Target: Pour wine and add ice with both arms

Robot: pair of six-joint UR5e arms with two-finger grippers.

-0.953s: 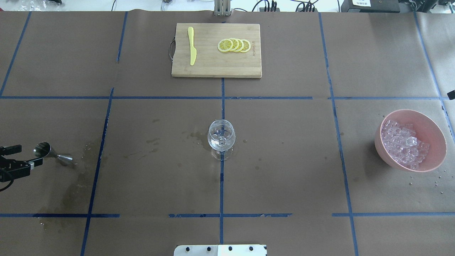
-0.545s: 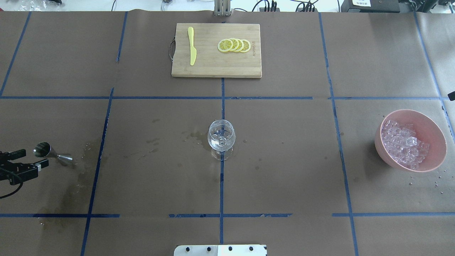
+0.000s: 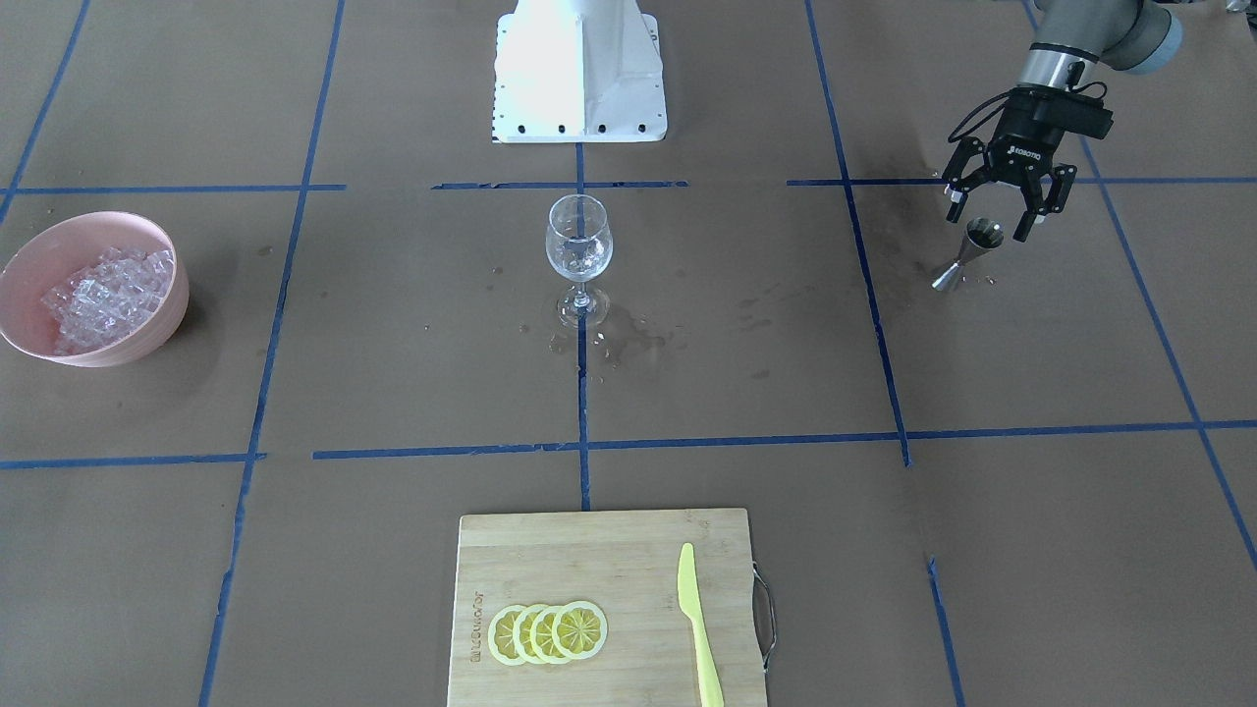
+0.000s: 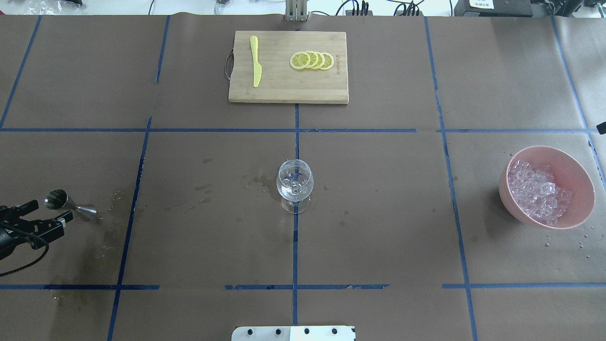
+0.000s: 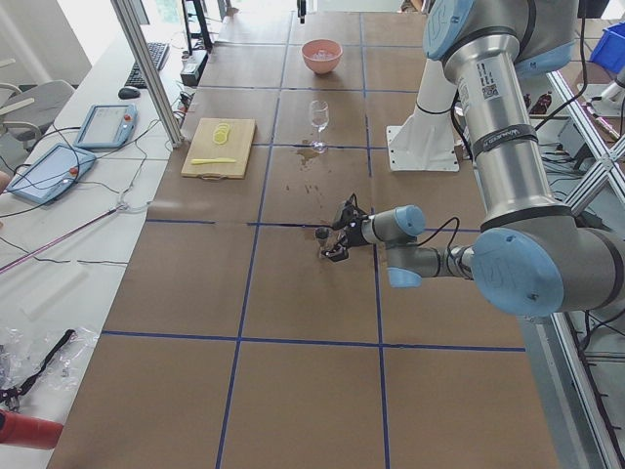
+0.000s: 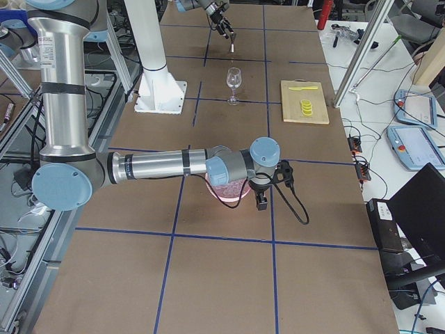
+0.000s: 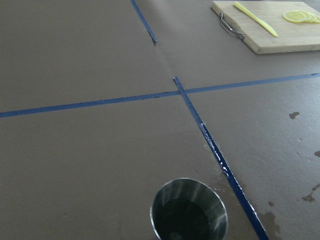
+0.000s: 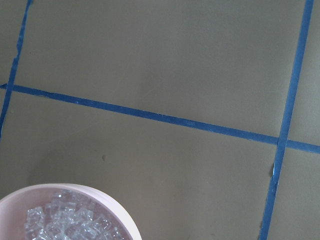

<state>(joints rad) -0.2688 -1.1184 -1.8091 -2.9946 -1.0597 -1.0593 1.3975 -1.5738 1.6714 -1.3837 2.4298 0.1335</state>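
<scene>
A steel jigger (image 4: 66,202) stands on the brown paper at the table's left; its cup (image 7: 189,210) looks dark inside. My left gripper (image 3: 990,221) hovers open just above and to the left of it, not touching; it also shows as (image 4: 53,210). The stemmed wine glass (image 4: 294,184) stands at the centre, and a little clear wine (image 3: 578,263) seems to lie in its bowl. Ice (image 4: 537,192) fills a pink bowl (image 4: 575,163) at the right. My right gripper (image 6: 261,202) hangs by that bowl's outer side; I cannot tell whether it is open or shut.
A wooden cutting board (image 4: 289,92) at the far centre carries lemon slices (image 4: 312,60) and a yellow knife (image 4: 255,66). Wet stains (image 4: 109,237) mark the paper by the jigger and the glass. The white robot pedestal (image 3: 579,69) stands at the near edge.
My left gripper has turned a little and its fingertips have edged right, beside the jigger, staying open. The jigger, glass and bowl have not moved.
</scene>
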